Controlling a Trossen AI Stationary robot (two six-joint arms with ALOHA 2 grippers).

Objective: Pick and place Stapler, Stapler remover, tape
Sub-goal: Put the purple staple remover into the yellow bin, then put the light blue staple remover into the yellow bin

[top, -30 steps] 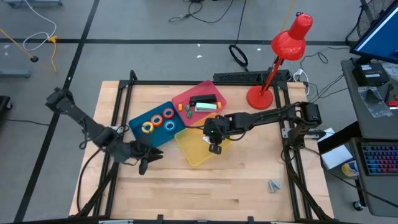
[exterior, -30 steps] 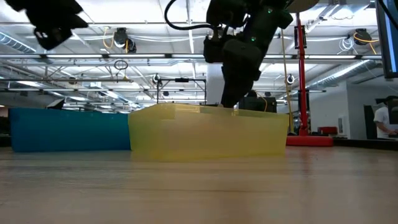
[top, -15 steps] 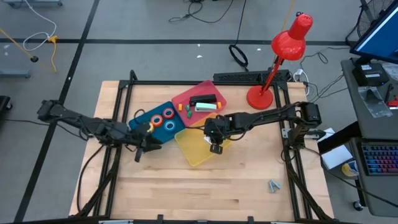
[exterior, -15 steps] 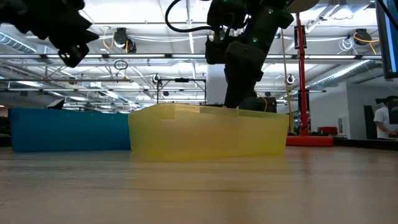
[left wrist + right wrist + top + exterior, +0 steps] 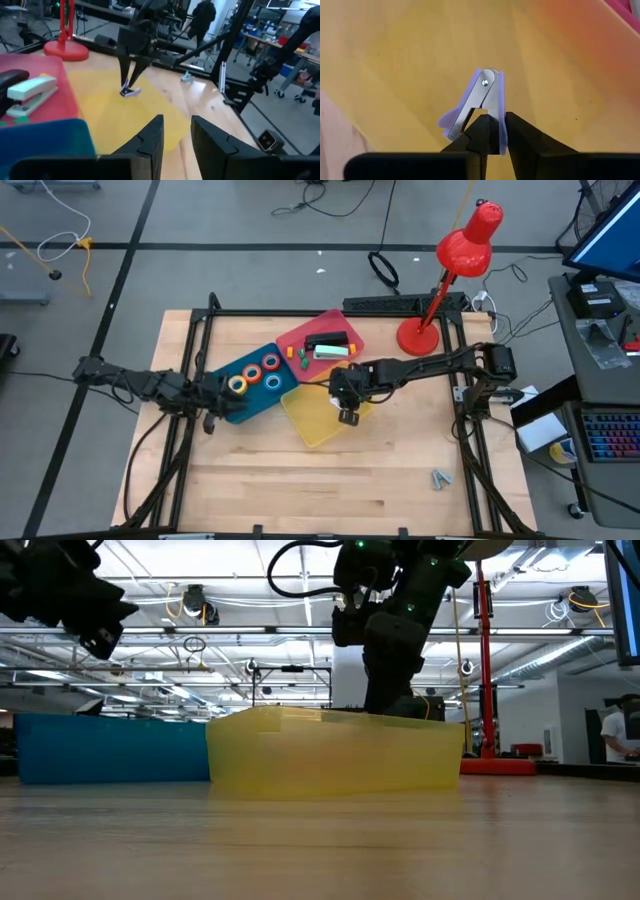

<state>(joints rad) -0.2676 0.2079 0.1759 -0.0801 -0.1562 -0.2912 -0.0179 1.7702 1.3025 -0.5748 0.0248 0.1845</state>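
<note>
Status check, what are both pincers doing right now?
Right pincer shut on staple remover, over yellow tray. Left pincer mostly shut, by blue tray. Nothing in the way.

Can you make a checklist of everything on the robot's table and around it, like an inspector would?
Surface: wooden table, black frame around it.
Job's things: four tape rolls in the blue tray; stapler and pale stapler in the red tray; purple staple remover over the yellow tray.
Clutter: small metal bits near the table's front edge.
Grippers: right gripper shut on the staple remover; left gripper mostly shut, at the blue tray's edge.
Cables: loops on the floor behind the table.
Surroundings: red lamp, keyboard, a person far off.
</note>
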